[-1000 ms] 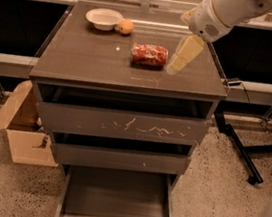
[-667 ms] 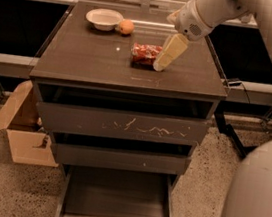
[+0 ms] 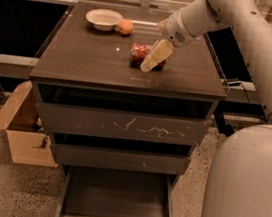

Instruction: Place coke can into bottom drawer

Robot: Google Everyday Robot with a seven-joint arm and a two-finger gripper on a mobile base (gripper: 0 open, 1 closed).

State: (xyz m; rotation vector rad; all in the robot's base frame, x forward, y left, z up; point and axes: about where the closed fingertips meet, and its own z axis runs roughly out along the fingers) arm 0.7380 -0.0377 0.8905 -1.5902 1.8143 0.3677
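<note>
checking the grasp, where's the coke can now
The small red coke can sits near the middle of the dark cabinet top, partly behind the cream gripper.

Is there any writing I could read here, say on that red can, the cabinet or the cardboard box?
No text here can be read.
coke can: white markings, too blurred to read; the gripper is right in front of it, partly covering it.
scratched drawer front: white scratches, not letters.
cardboard box: no print visible.
</note>
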